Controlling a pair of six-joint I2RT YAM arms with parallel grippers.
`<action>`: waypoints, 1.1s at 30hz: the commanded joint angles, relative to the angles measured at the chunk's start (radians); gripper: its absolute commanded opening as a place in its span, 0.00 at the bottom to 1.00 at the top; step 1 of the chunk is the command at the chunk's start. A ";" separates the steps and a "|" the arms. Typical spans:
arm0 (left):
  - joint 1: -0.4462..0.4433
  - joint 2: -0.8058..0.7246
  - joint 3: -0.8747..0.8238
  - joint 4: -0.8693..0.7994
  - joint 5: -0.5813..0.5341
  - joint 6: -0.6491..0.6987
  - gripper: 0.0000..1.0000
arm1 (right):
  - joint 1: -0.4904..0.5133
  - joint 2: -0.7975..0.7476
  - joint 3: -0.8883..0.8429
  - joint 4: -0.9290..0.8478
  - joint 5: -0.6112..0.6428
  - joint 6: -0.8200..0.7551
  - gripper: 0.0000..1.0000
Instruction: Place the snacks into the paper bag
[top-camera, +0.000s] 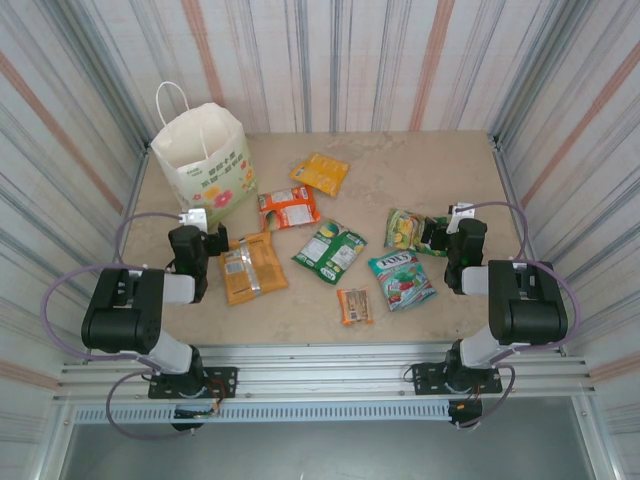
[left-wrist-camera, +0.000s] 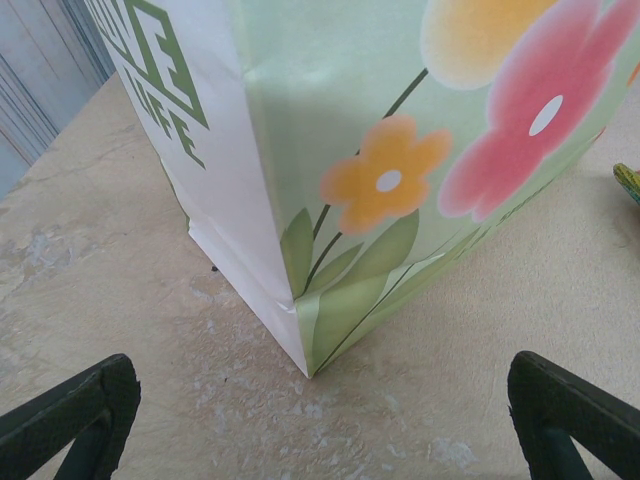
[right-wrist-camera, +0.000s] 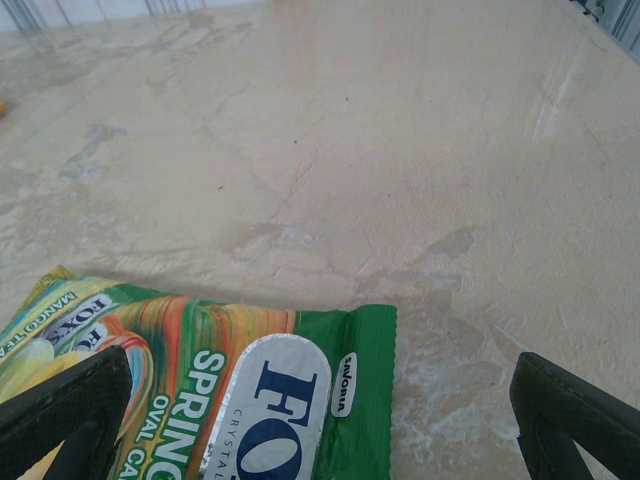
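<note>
Paper bag (top-camera: 205, 160) upright, snacks (top-camera: 330, 250) scattered — left pincer (left-wrist-camera: 320, 420), right pincer (right-wrist-camera: 320, 420) gaping, empty

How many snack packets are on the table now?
7: orange packet far centre, red-orange beside the paper bag, yellow-orange by the left tool, green-white mid-table, tiny bar nearest, teal-red and yellow-green by the right tool. Others may hide in the bag.

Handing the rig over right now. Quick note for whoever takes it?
Left tool: open, empty, facing the near corner of the paper bag.
Right tool: open, empty, above the yellow-green packet, not gripping it.
Bag: upright, far left of the table.
Snacks: all seven lie on the table, outside the bag.
Done: nothing bagged.
Left: all seven.
</note>
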 joint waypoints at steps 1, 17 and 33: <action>-0.006 -0.014 0.015 -0.003 0.012 -0.006 0.99 | 0.002 0.004 0.003 0.014 -0.004 0.017 0.99; -0.081 -0.380 0.196 -0.504 -0.002 0.002 0.92 | 0.084 -0.252 0.320 -0.691 -0.108 0.047 0.99; -0.035 -0.180 1.087 -1.509 0.430 0.239 0.87 | 0.438 -0.282 0.541 -0.857 -0.155 -0.007 0.99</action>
